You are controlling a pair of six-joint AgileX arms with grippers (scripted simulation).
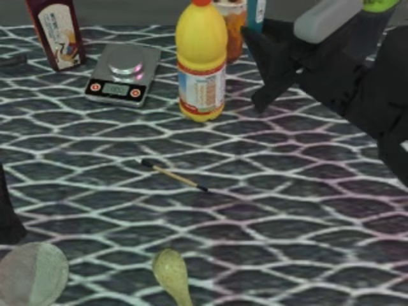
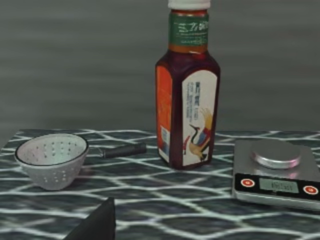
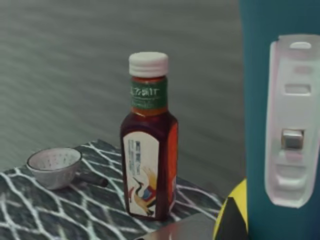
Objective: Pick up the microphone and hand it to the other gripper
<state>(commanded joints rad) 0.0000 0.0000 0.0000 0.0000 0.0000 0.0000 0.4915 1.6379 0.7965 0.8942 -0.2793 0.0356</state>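
Right hand (image 1: pixel 271 76) hung over counter's far right corner, fingers pointing down-left. Left arm (image 1: pixel 7 217) sat at near left edge.

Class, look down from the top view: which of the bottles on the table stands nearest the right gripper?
The yellow bottle with the orange cap, just left of the right gripper. The dark red bottle stands far off at the table's left.
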